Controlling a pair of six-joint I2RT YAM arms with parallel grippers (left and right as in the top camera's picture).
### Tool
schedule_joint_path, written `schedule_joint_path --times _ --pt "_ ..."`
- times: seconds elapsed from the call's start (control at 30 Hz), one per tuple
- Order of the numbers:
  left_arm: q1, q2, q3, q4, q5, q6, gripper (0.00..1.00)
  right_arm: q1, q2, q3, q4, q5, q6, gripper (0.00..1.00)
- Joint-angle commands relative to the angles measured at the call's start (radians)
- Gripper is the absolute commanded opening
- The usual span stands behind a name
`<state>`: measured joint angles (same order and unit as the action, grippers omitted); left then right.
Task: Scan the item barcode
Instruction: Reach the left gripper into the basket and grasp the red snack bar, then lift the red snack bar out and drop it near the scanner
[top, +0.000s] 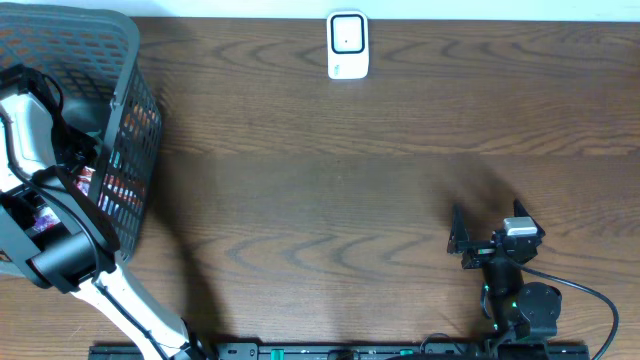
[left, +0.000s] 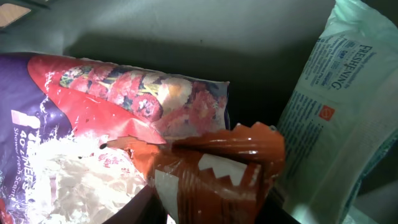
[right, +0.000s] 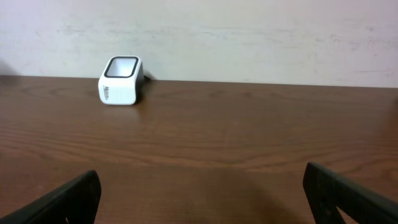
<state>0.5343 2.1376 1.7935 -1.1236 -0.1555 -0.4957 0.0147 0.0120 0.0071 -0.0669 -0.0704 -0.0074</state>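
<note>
Low in the left wrist frame, the brown packet (left: 217, 162) lies at my left gripper (left: 211, 211), inside the basket (top: 135, 70); whether it is gripped I cannot tell. I should pinch its middle firmly. Right gripper (right: 202, 193) is wide open, empty.

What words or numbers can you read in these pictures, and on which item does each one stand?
"FRESHENING": on the pale green pack; its smaller print is too small to read.
"40": on the purple bag; the line beneath it is too blurred to read.
Scanner: side print too small to read.
Brown packet: no text readable.
</note>
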Motion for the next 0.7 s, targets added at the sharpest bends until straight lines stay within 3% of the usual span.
schedule_joint_path --times 0.0,0.07,0.2,0.5,0.67 --pt "0.002 -0.008 0.004 0.002 -0.006 0.017 0.36 -0.007 -0.006 -0.002 -0.004 0.005 0.014 0.99" --pt "0.002 -0.008 0.008 0.004 -0.006 0.018 0.35 -0.007 -0.006 -0.002 -0.004 0.005 0.014 0.99" --pt "0.002 -0.019 0.023 -0.008 -0.006 0.017 0.24 -0.007 -0.006 -0.002 -0.004 0.005 0.014 0.99" --pt "0.002 -0.057 0.024 -0.002 -0.01 0.017 0.27 -0.007 -0.006 -0.002 -0.004 0.005 0.014 0.99" --pt "0.002 -0.06 0.024 -0.003 -0.01 0.017 0.19 -0.007 -0.006 -0.002 -0.004 0.005 0.014 0.99"
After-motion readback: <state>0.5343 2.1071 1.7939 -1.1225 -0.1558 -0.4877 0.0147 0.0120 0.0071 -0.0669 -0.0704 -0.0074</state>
